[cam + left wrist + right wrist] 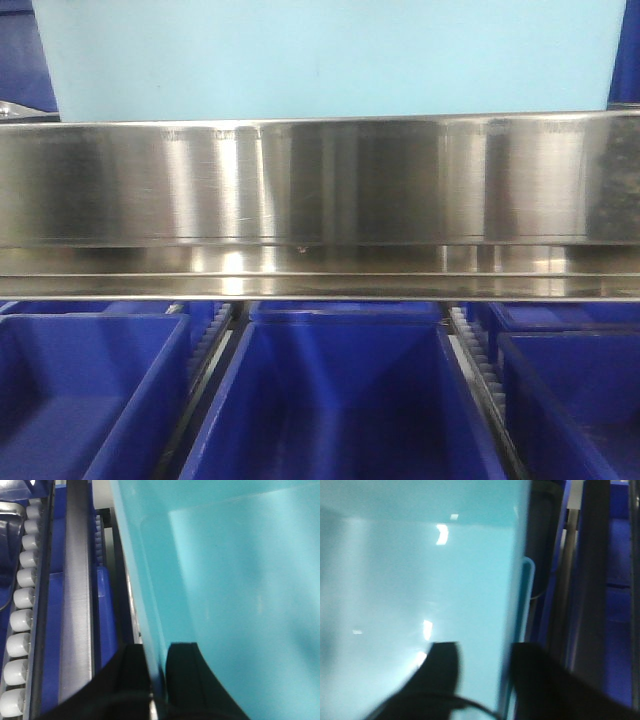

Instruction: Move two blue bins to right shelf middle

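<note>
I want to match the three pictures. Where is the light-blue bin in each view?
Front view: light-blue bin across the top, above the steel rail.
Left wrist: bin fills the right side.
Right wrist: bin fills left and centre.
Shared landmark: dark blue crates, at bottom, left and right respectively.

One pale aqua bin (330,55), one broad brushed-steel rail (320,180), three dark blue crates (340,400) in the near row, two strips of white rollers (475,360) between them, two black left fingers (125,680), two black right fingers (437,672)
</note>
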